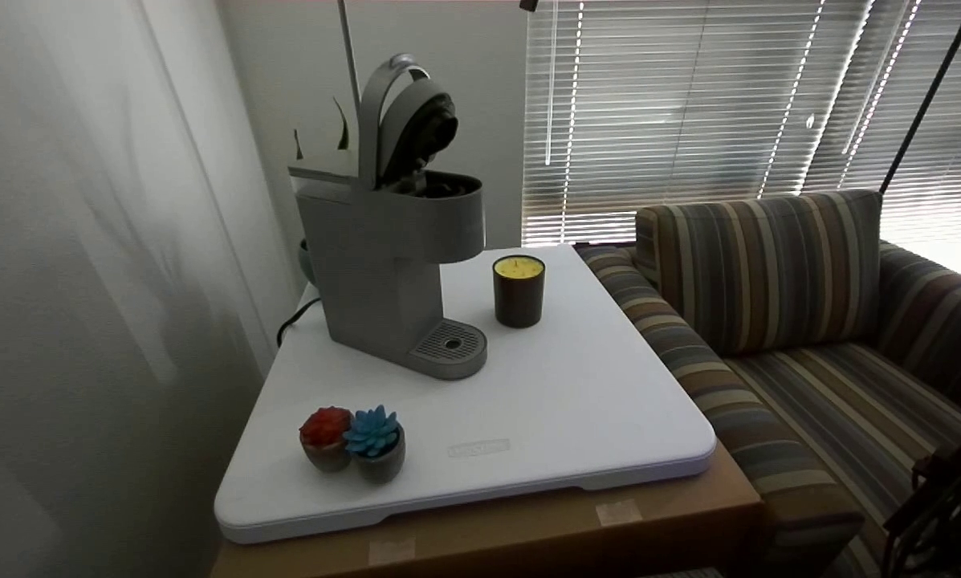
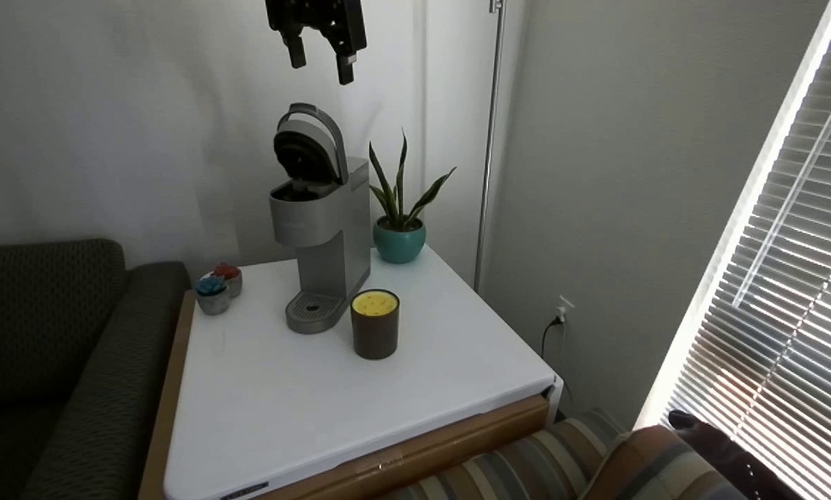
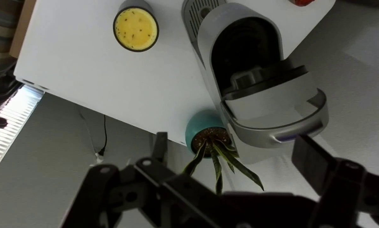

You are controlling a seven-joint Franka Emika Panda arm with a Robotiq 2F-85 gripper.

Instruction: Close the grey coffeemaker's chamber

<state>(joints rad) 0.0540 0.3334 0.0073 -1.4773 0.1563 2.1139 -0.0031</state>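
The grey coffeemaker (image 1: 368, 265) stands upright on a white table; it also shows in the other views (image 2: 321, 267) (image 3: 227, 12). Its chamber lid (image 1: 406, 120) is tilted up and back, its handle loop raised, with the dark brew cavity exposed. The raised lid also shows in an exterior view (image 2: 311, 128) and the wrist view (image 3: 271, 98). My gripper (image 2: 321, 66) is open and empty, above the raised lid and apart from it. In the wrist view my gripper (image 3: 232, 148) has its fingers wide apart, with the plant and lid handle seen beyond them.
A dark cup with yellow contents (image 1: 519, 293) stands beside the drip base. A teal plant pot (image 2: 399, 243) with tall leaves stands behind the machine. Two small succulents (image 1: 376, 449) sit near the table edge (image 1: 528, 474). A striped armchair (image 1: 769, 281) adjoins the table; walls stand close behind.
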